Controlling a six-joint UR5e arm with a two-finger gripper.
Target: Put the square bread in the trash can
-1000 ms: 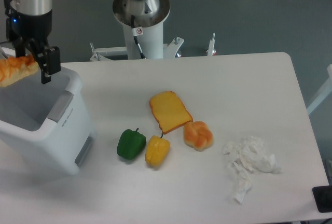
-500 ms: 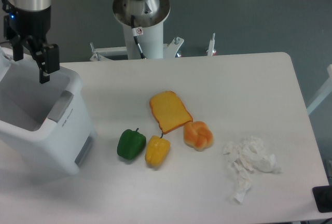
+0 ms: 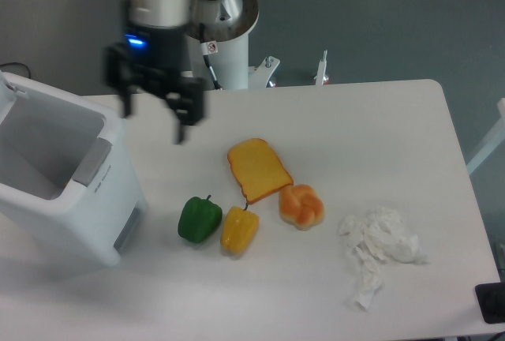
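Table: a big white table [image 3: 371, 112] with rounded corners holds everything.
Trash can: the large white boxy plastic trash can [image 3: 95, 199] sits at the left side of the table, tilted a little. Its wide mouth is open at the top. Only pale inside walls show; the bottom cannot be seen.
Square bread: the small orange-golden square bread cannot be seen anywhere. It is not on the table and not in the gripper.
Gripper: the black two-finger gripper [image 3: 152, 118] hangs above the table, just right of the trash can. Its two fingers are spread wide apart and hold nothing. It looks a bit blurry.
Tissue: a crumpled white tissue [image 3: 379, 250] lies at the right, apart from the foods.
Toast: a flat yellow toast slice with a brown crust [image 3: 257, 169] lies in the middle.
Bun: a round knotted golden bun [image 3: 301, 206] touches the toast's lower corner.
Peppers: a green toy pepper [image 3: 199, 219] and a yellow toy pepper [image 3: 239, 230] lie side by side below the toast.
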